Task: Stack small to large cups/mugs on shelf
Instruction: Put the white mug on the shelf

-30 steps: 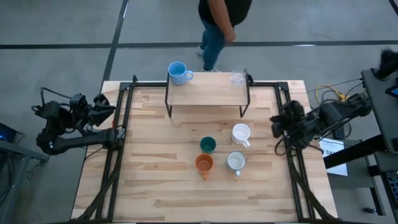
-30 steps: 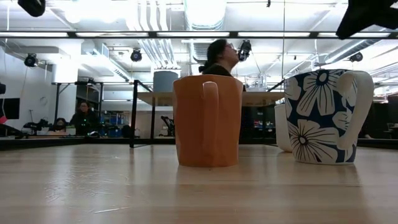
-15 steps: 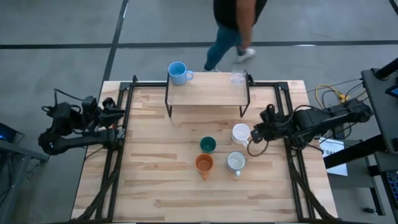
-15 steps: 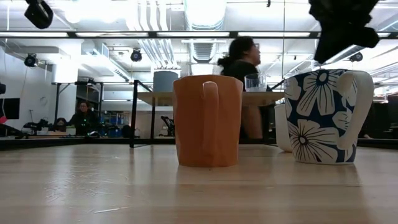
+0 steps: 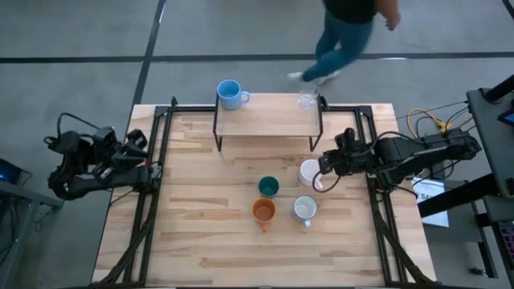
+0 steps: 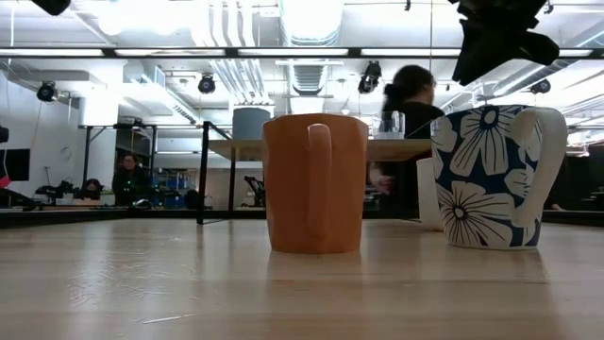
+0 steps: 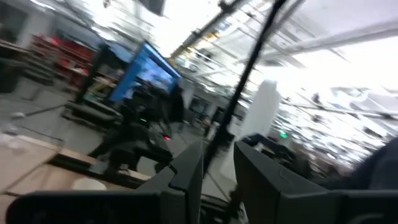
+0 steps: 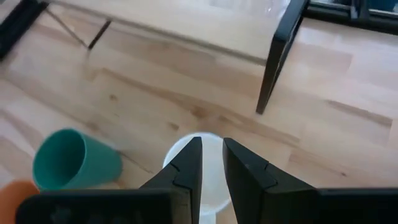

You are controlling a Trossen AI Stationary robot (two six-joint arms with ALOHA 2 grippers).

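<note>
The shelf (image 5: 269, 120) stands at the table's far middle, with the light blue mug (image 5: 230, 93) on its left end and the clear glass (image 5: 307, 99) on its right end. On the table stand the dark green cup (image 5: 268, 187), the orange mug (image 5: 263, 211), the white mug (image 5: 310, 172) and the blue-and-white flowered mug (image 5: 304, 209). My right gripper (image 5: 324, 169) hovers over the white mug's right rim (image 8: 199, 144), fingers close together and well above it in the low view (image 6: 495, 38). My left gripper (image 5: 138, 144) waits at the table's left edge, slightly open.
A black frame (image 5: 161, 128) runs along the table's left and right sides. A person (image 5: 345, 32) walks on the floor beyond the far edge. Bare tabletop lies left of the mugs and toward the near edge (image 5: 201, 249).
My right gripper has come from the table's right edge toward the left, until it is over the white mug. The mugs have stayed where they were. The person behind the table has walked toward the right.
</note>
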